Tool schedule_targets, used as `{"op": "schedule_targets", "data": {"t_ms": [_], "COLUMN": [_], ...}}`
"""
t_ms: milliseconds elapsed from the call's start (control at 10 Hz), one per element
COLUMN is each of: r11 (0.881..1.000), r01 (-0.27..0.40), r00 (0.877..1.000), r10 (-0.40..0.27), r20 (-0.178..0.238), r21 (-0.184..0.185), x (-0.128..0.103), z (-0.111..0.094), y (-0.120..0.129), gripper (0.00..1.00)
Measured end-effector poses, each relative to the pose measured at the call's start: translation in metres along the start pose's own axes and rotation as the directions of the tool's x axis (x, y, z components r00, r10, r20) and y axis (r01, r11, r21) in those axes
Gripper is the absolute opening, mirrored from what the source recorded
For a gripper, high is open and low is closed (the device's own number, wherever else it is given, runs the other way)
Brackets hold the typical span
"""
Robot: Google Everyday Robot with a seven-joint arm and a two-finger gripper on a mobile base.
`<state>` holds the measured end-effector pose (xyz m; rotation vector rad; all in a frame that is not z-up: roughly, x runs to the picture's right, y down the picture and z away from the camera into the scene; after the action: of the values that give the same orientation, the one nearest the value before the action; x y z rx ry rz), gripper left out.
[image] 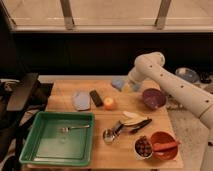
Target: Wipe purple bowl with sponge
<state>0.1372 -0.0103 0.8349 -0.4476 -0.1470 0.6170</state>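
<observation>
The end effector [126,85] is squeezed shut on the sponge [118,82], near the purple bowl [153,98]. No wiping seems done yet.

One purple bowl [152,98], one tray [47,145], one pincer [126,86] on one sponge [118,83]

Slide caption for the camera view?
The claw, shut on the sponge near the back edge of the table, is not yet at the purple bowl.

Wooden table [65,92] stands central. Behind the table, a dark wall [75,52] runs beneath a bright window [110,12] with two metal mullions [67,15].
</observation>
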Motion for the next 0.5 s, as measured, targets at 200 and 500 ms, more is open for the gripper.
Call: {"op": "schedule_targets", "data": {"t_ms": [200, 500], "r11": [1.0, 0.999], "r01": [0.003, -0.028], "r00": [1.0, 1.0], "r10": [-0.003, 0.028], "r20": [0.001, -0.009], "r21": [-0.001, 0.015], "x": [-0.002, 0.009], "z": [0.001, -0.006], "y": [0.001, 0.0], "gripper": [0.0, 0.0]}}
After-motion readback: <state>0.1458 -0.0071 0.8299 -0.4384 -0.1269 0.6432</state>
